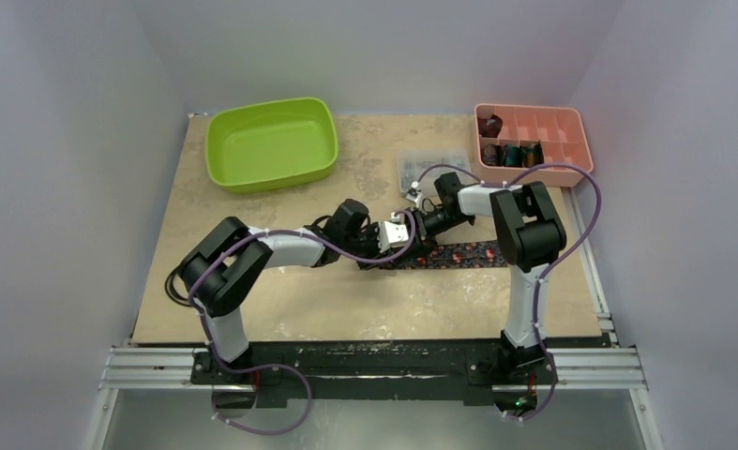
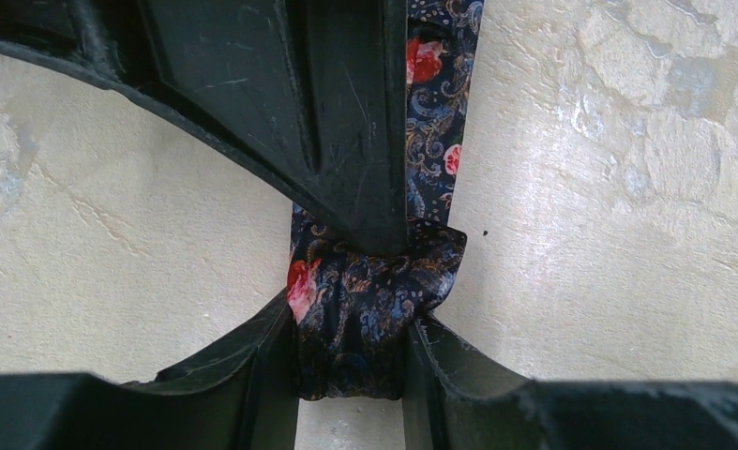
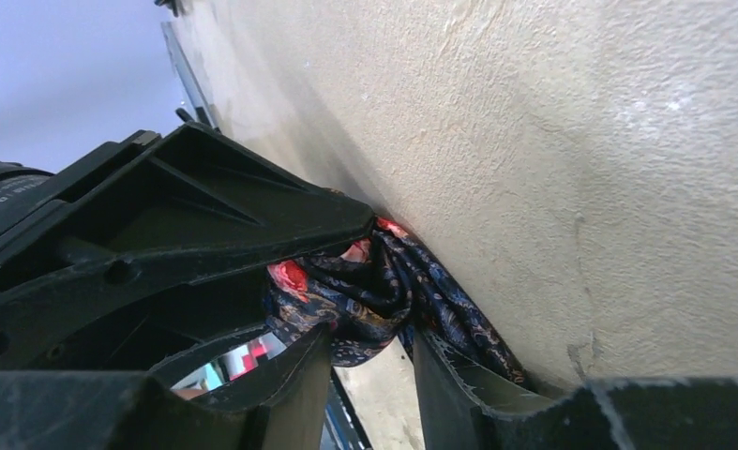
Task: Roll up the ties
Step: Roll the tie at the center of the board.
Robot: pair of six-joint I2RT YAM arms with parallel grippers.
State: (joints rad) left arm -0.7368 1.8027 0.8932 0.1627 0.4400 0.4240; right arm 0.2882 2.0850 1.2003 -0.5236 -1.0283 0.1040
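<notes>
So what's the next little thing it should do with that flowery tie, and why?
Probably turn the coil one more roll along the tie. Only a small bunch is wound at its end, pinched by the left jaws with the right jaws on it too, while most of its length lies flat on the table.

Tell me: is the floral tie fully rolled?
Partly rolled: the tie is coiled at the left gripper; its remainder lies flat on the table.

Dark floral tie, end coiled between left hand fingers. Rest lies flat on desk beyond it.
</notes>
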